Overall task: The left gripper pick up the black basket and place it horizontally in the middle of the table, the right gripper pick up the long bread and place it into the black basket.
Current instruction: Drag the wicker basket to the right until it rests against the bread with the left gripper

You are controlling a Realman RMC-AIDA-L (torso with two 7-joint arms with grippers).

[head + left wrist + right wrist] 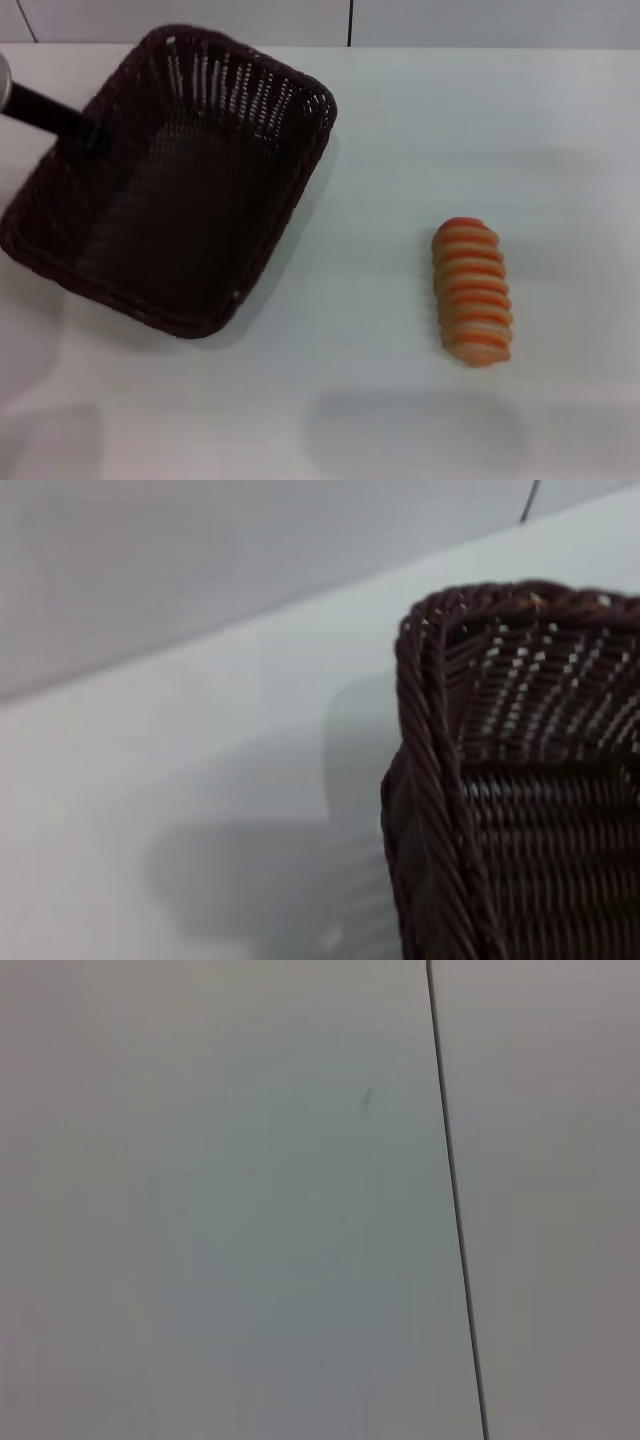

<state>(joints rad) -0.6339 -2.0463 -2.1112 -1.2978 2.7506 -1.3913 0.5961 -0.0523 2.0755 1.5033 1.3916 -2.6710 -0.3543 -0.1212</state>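
The table point(380, 400) is a plain white matte top, bare along its near edge. Nearest on it is the bread point(472, 292), at about four o'clock from the table's middle: a small oblong loaf, ridged crosswise in orange and cream bands, lying with its long axis running near to far, slightly slanted. It rests flat on the table and nothing touches it.

Well apart from it, at about ten o'clock, sits the basket point(170, 180), a large rectangular tub of dark brown-black woven wicker with sloping sides and a thick braided rim. It is turned at a slant, one corner toward the table's far edge, another toward the near left. Light shows through the open weave of its far wall. The left wrist view shows one corner point(440, 640) close up: twisted rope-like rim strands over tight horizontal weave, with the basket's shadow on the table beside it.

The left gripper point(88, 136) reaches in from nine o'clock as a dark slim bar, ending at the basket's left rim; whether its fingers clamp the rim I cannot tell.

The right gripper is out of sight; its wrist camera shows only a pale flat surface crossed by a thin dark seam point(455, 1210).
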